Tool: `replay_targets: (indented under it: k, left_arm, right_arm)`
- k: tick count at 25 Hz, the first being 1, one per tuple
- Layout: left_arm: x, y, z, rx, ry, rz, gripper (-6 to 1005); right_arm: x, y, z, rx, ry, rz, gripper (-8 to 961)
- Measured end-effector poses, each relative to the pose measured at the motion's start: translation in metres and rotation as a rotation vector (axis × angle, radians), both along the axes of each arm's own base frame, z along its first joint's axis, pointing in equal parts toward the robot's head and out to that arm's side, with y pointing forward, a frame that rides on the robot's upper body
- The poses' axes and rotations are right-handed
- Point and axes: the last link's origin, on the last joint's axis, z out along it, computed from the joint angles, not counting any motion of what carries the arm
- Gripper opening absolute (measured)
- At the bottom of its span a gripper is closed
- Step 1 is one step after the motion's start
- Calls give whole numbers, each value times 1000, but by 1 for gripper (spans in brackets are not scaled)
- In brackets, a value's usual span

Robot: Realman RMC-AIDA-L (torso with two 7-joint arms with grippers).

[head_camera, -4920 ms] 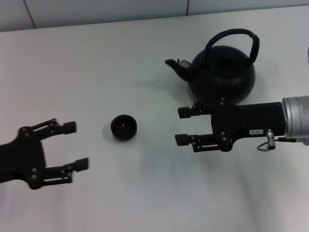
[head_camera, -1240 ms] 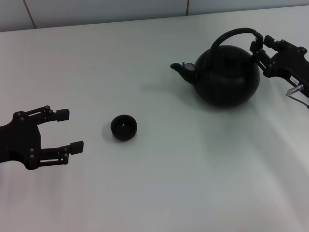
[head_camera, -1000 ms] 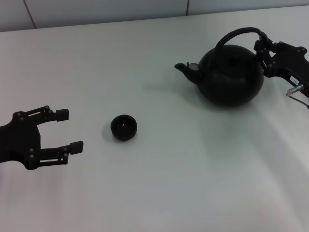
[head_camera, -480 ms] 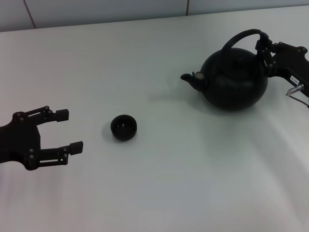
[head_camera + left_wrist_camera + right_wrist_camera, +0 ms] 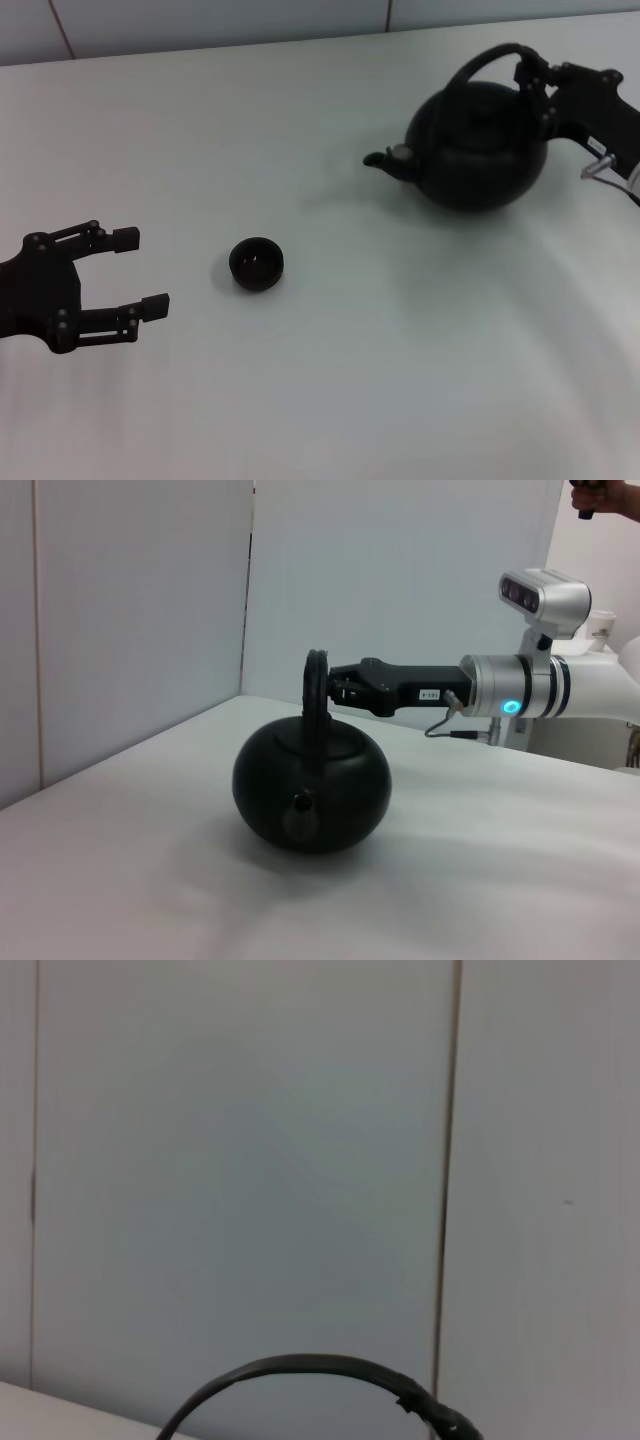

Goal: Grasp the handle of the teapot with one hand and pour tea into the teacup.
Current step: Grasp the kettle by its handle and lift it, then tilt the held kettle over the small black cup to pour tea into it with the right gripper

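While clamped on handle [image 5: 487, 62] at 2 o'clock, right gripper [image 5: 532, 82] carrying teapot [image 5: 478, 146], spout toward teacup [image 5: 257, 263] at 8 o'clock; left gripper [image 5: 135, 270] at 9 o'clock, fingers spread.

Pretty much everything is matte black: the teapot [image 5: 478, 150], its handle [image 5: 485, 60] and the little teacup [image 5: 256, 264]. The table [image 5: 350, 380] is plain white, no pattern anywhere.

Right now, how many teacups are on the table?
1. The teacup stands alone on the table, between the idle left gripper and the teapot.
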Motion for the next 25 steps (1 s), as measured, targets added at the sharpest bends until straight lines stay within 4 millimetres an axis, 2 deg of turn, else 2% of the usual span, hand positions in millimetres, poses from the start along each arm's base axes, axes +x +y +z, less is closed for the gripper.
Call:
replay_targets:
  k: [8,25]
  left_arm:
    - [-1,-1,0,2,1,0,866]
    - [-2,2,6,29,3,-3,866]
  right_arm:
    - [-25,15,-8,-50,-28,95,91]
    - [-62,33,-23,-167,-156,264,90]
